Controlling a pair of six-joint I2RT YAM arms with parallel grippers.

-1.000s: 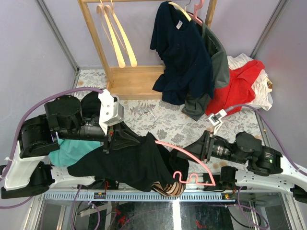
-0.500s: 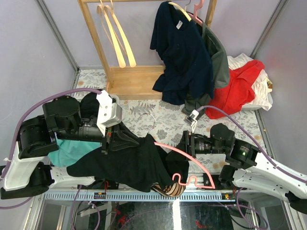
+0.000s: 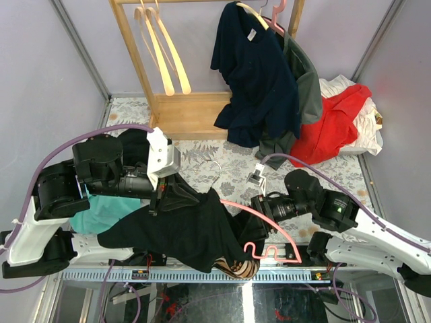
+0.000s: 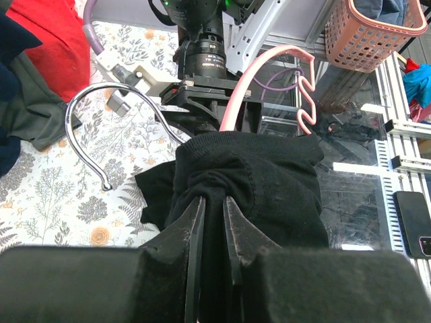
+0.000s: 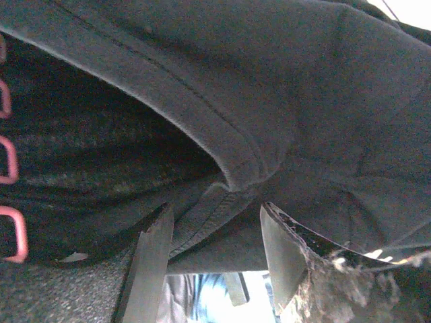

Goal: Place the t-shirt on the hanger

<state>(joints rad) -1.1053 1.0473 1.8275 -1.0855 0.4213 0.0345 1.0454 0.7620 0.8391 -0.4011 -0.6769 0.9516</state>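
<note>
T-shirt [image 3: 182,232] was bunched up low over the near edge of the table [image 3: 242,171], a black heap with a bit of its tan print [image 3: 237,267] poking out at the bottom. Its collar end was pulled over one arm of the pink hanger [image 3: 240,204]. The other arm stuck out bare to the right, and the wavy bar sat down by the front rail. The hanger's metal hook [image 3: 218,169] poked up out of the fabric, above the flowery table cover.

The left gripper [image 4: 214,222] had its fingers pinched almost together on a wad of the shirt right where the hook came out, so it clearly had hold of the cloth. The right gripper [image 5: 215,256] was shoved in from the right side. Its fingers stood well apart, with a stitched hem of the black fabric lying at the tips. Nothing looked clamped there.

A teal cloth [image 3: 101,212] sat under the left arm. Further back stood a wooden rack [image 3: 182,114] with a couple of pale hangers [image 3: 161,50] on it. A navy t-shirt [image 3: 252,74] hung to the right of those, and a red garment [image 3: 333,124] was dumped in the far right corner.
</note>
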